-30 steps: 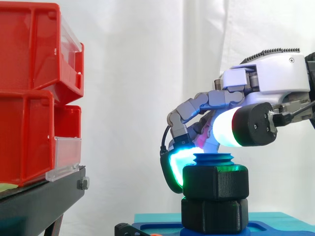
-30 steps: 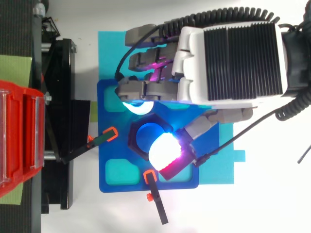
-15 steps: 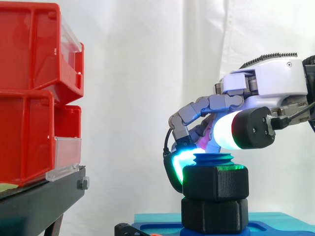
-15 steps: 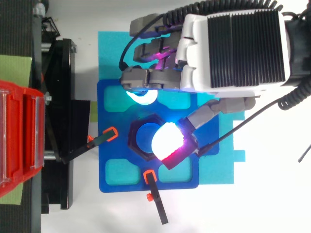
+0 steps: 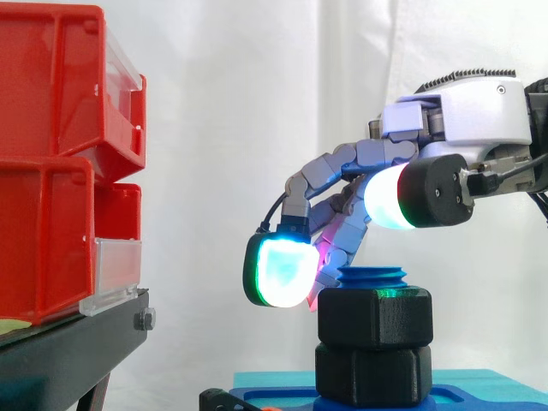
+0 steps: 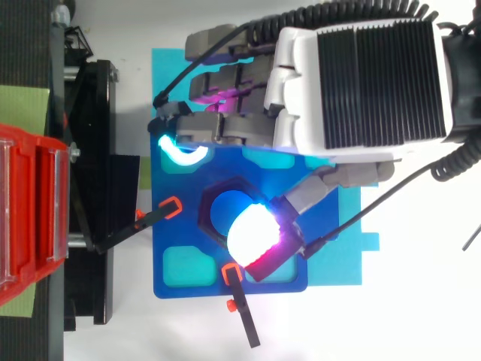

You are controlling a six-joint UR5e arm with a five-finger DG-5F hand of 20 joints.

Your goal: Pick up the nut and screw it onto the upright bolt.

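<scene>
The black nut [image 5: 374,317] is seen threaded on the upright blue bolt [image 5: 372,276], at the middle of the blue plate [image 6: 161,241], above a second black hex piece [image 5: 372,372]. The hand [image 5: 462,128] is held above it, fingers [image 5: 278,271] spread wide, nothing grasped; one glowing pad is seen just beside the nut, apart.

hidden from above under the hand's [image 6: 361,83] glowing pad [image 6: 252,233]: right side of nut [image 6: 214,201], part of bolt [image 6: 220,213] top | cut off by bottom edge, just below nut: blue base [image 5: 274,401] | cut off by left edge, far left of nut: red bins [image 5: 51,163]
</scene>
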